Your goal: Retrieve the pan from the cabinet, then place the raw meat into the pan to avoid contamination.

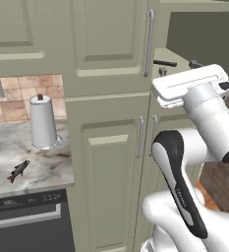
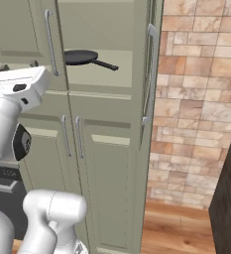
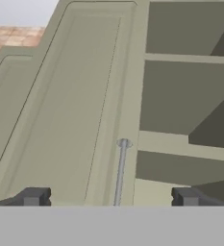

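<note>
The pincer [image 3: 111,197] stands fully spread and empty, pointed into the cabinet [image 2: 112,149], whose upper right door is swung open; the other upper door's bar handle [image 3: 120,170] rises between the fingertips [image 3: 34,196], ahead of them and not touched. The pan [image 2: 82,57] lies on a shelf beyond and to the pincer's right, its handle [image 2: 106,65] pointing outward toward the open door. The step in hand looks like reaching for that pan; best to shift right past the shut door, line the jaws across the thin handle, and close only once it sits squarely between them. The fish [image 1: 18,170] waits on the counter [image 1: 47,167], well off to the left.
</note>
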Robot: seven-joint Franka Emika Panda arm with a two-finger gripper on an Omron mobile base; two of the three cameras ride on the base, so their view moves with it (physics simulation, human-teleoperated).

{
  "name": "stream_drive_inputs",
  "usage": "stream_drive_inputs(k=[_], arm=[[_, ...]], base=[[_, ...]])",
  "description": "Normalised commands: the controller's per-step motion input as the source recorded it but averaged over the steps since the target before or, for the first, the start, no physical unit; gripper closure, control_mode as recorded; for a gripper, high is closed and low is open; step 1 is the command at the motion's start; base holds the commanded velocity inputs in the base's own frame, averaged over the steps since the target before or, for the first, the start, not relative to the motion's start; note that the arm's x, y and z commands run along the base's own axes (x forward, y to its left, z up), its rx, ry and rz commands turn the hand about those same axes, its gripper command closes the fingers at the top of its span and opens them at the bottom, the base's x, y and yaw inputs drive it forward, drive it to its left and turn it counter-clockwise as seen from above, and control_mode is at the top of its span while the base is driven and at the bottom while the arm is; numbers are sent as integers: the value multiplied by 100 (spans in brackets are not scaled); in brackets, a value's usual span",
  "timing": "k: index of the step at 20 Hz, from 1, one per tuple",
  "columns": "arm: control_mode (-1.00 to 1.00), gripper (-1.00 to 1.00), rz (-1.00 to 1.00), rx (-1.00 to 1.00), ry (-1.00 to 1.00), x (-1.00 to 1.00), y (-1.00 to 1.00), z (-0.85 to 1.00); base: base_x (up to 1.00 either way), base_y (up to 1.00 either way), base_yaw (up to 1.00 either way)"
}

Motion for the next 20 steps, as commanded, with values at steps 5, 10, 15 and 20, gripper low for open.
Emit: stream_drive_inputs(k=[5, 10, 15, 20], arm=[[-100, -100, 0, 3, 0, 18, 0, -4], [-100, -100, 0, 0, 0, 16, 1, -11], [-100, -100, 0, 0, 0, 18, 0, -11], [-100, -100, 0, 0, 0, 23, 0, -8]], base=[[0, 0, 0], [0, 0, 0], [0, 0, 0], [0, 0, 0]])
